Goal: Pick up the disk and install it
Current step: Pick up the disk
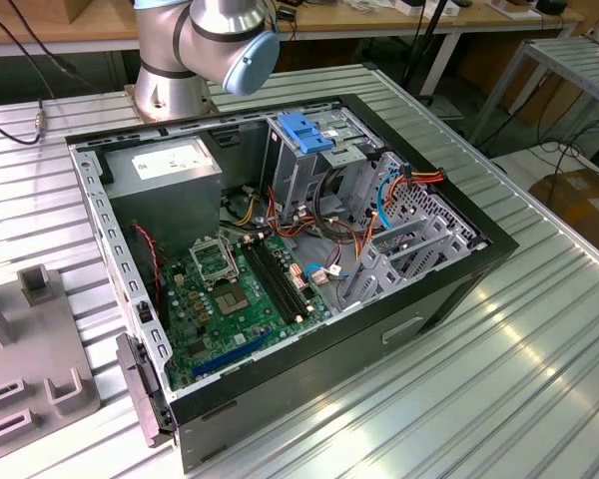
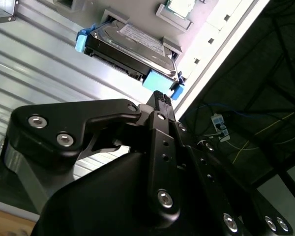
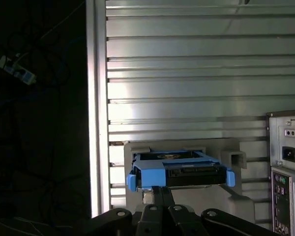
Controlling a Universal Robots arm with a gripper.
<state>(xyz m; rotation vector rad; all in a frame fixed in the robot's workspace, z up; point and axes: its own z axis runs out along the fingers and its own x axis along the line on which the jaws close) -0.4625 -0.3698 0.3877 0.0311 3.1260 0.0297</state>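
Here, the disk (image 3: 179, 169): it is seen standing upright in a grey holder (image 3: 236, 160); in the second wrist view (image 2: 137, 42) its dark face and white label are seen.
Blue carrier (image 3: 150, 176): the disk is framed by it; a broad blue tab is turned toward the pincer, and small blue lugs are seen at the two corners of that end.
Pincer (image 3: 160, 189): the black fingers are drawn together, no gap being seen between them. In the second wrist view the tip (image 2: 159, 96) is placed just beside the blue tab; whether the tab is touched cannot be told.
Holder: it is set on the ribbed metal counter (image 3: 187, 73), near the counter's edge, beyond which a dark floor with cables is seen.
Computer case (image 1: 429, 309): in the exterior view it is laid on its side on the counter with the side panel off; in the first wrist view its rear panel (image 3: 287, 196) is seen near the holder, apart from it.
Inside the case: a green motherboard (image 1: 230, 289), a grey box with a white sticker (image 1: 165, 165) and a blue ridged handle (image 1: 304, 130) on the drive cage are seen.
Arm (image 1: 205, 40): in the exterior view its base is mounted on the counter behind the case.
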